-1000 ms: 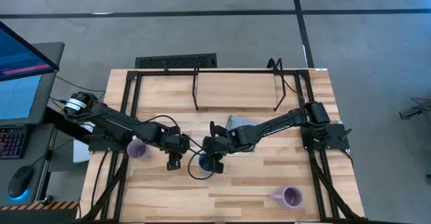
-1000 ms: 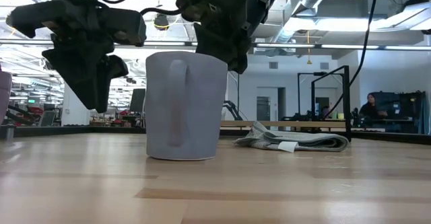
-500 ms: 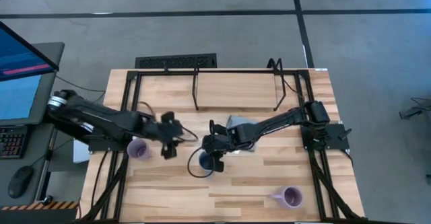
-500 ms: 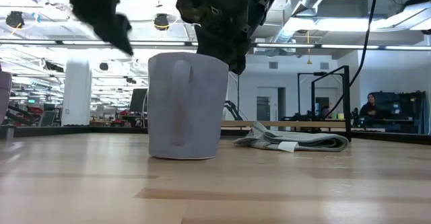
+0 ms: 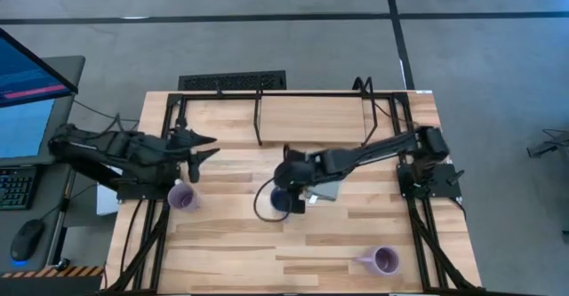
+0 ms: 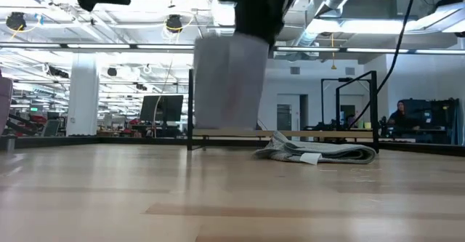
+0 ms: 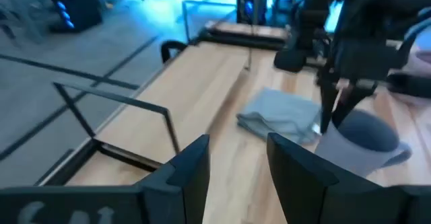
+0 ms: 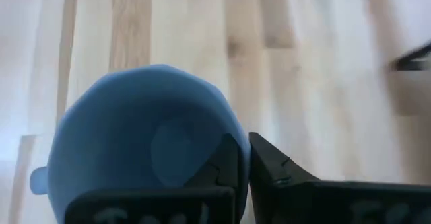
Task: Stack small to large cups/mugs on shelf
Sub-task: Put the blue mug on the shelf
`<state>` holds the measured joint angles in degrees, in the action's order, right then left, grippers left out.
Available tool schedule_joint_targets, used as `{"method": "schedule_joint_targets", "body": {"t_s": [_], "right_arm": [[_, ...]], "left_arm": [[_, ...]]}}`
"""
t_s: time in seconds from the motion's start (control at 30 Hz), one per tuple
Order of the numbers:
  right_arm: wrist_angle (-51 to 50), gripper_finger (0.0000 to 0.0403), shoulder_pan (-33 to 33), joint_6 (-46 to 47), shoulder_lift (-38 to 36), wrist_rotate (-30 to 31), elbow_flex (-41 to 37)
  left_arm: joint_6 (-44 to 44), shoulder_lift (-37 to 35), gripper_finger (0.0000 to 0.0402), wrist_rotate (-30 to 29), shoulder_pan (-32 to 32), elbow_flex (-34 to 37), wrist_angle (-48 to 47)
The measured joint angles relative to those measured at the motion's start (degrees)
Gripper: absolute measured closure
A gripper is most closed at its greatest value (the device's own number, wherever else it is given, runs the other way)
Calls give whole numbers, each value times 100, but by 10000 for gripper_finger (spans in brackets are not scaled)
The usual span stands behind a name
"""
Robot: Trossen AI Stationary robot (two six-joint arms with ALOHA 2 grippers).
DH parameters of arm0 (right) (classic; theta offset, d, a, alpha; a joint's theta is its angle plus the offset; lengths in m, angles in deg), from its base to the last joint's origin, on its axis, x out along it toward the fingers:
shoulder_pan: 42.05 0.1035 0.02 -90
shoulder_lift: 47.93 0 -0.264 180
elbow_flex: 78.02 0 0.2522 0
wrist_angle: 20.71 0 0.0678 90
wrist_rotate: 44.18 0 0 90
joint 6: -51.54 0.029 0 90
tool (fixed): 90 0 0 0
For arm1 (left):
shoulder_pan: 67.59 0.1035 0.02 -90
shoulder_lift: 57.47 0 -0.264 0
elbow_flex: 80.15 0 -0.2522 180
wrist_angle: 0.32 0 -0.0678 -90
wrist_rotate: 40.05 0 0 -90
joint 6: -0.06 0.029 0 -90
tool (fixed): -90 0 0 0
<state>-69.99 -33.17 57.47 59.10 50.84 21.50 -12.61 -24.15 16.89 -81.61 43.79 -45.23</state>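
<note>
Low view: blue-grey mug (image 6: 229,82) airborne; right wrist view: right pincer (image 8: 241,158) pinching its rim.

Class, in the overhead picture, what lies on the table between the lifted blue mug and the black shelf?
The folded grey cloth between blue mug and shelf; the high view shows it.

One mug (image 5: 287,200) hangs above mid-table beside the cloth (image 5: 322,188), shelf (image 5: 311,118) behind.

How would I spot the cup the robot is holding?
Look at the middle of the wooden table, beside the grey cloth. The right end effector pinches the rim of the blue-grey mug, lifted off the table; the lavender mug, by the idle left end effector, and purple mug stand alone.
</note>
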Motion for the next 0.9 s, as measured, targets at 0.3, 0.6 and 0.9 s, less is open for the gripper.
{"method": "schedule_joint_targets", "body": {"t_s": [0.3,0.6,0.9], "right_arm": [[-629,379,-394,-43,-1161,273,2],[-1492,379,-925,19,-2111,572,2],[-2294,379,-2006,-968,-2591,216,4]], "left_arm": [[998,-845,262,-18,4,799,1254],[1405,-972,262,44,13,1592,2036],[1531,-1012,262,-204,31,1748,2189]]}}
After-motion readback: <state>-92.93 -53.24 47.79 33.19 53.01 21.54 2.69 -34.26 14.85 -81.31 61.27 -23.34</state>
